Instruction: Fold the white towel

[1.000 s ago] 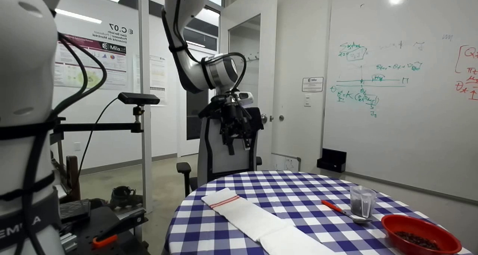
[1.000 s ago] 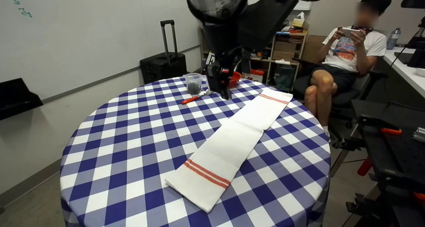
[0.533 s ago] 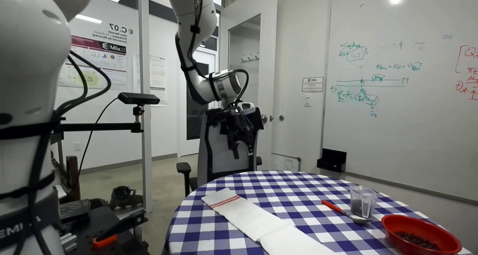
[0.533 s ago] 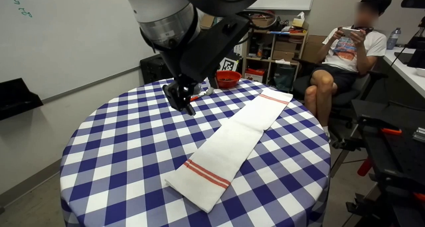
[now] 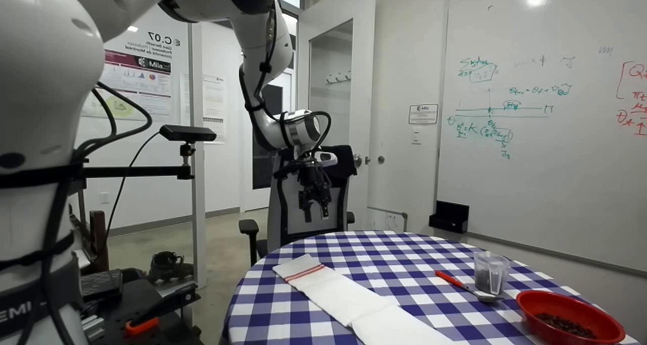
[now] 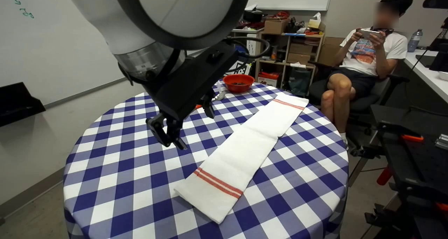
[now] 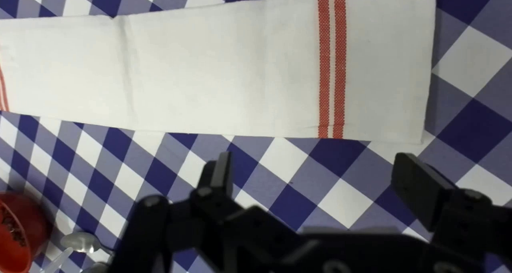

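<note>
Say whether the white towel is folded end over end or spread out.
Spread lengthwise: the white towel lies as a long strip, red stripes near both ends. Whether it is doubled along its length, I cannot tell.

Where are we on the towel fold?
Done: only the layout; the white towel lies stretched out on the checked tablecloth, red stripes visible near both ends, no end-to-end fold yet.
In hand: nothing; the gripper is open above the table, beside the towel's long edge in the wrist view.
Left: probably everything else: grasp, bring one end over, release.
</note>
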